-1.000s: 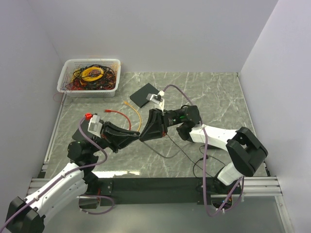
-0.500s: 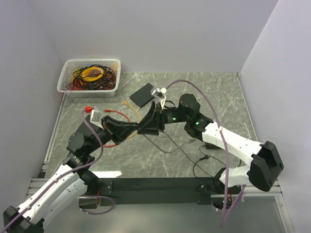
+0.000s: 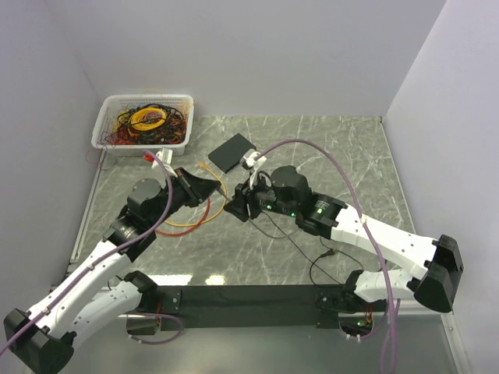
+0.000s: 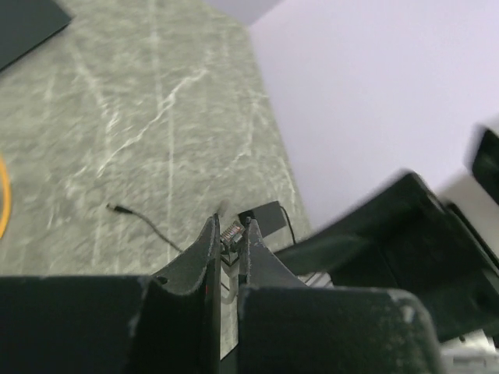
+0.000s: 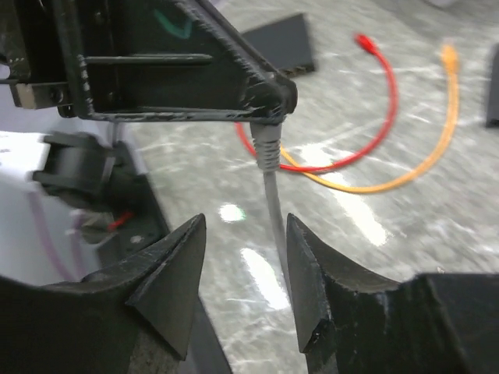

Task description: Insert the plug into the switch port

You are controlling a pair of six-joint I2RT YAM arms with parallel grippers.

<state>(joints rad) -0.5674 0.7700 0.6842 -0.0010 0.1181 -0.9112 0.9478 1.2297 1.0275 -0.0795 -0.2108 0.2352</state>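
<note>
The left gripper (image 4: 228,227) is clamped on the plug (image 5: 267,146), holding it over the middle of the bench (image 3: 351,164), short of the switch (image 3: 232,152) by the far edge. The right gripper (image 5: 245,224), fingers spread, straddles the cable (image 5: 274,206) below, likely to steady it for aiming.

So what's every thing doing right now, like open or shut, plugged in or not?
Left end effector: shut on the plug.
Right end effector: open, holding nothing.
Plug: gripped, not in the switch.
Switch: lying flat on the table.
Red cable: loose on the table.
Orange cable: loose on the table.
Basket: full of tangled cables.
</note>
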